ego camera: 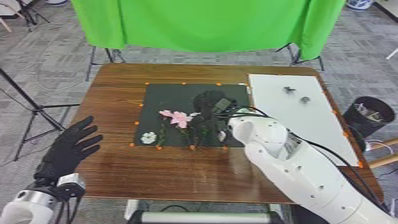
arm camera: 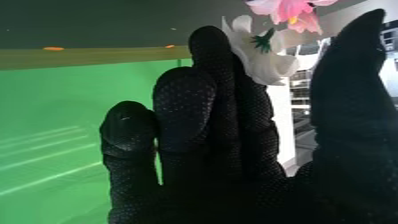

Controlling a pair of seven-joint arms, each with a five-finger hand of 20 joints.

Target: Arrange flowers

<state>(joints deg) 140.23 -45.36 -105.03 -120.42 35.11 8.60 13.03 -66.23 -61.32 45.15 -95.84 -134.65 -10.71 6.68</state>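
Note:
My right hand (ego camera: 211,104) is over the upper middle of the black mat (ego camera: 169,95) in the head view. A pink flower (ego camera: 179,119) lies on the mat beside it, with a white flower (ego camera: 148,137) at the lower left and a pale bloom (ego camera: 221,136) nearer the front edge. In the right wrist view, the right hand (arm camera: 209,135) has its fingers extended and its thumb apart. A white flower (arm camera: 271,60) shows against the fingers' edge; whether they touch, I cannot tell. Pink petals (arm camera: 293,9) are beyond. My left hand (ego camera: 71,147) stands open left of the mat.
A white board (ego camera: 289,117) with two small dark objects (ego camera: 290,90) lies right of the mat on the wooden table (ego camera: 115,110). Orange marks edge the mat. A black bin (ego camera: 370,117) stands off the table's right side, and a green cloth (ego camera: 213,25) hangs behind.

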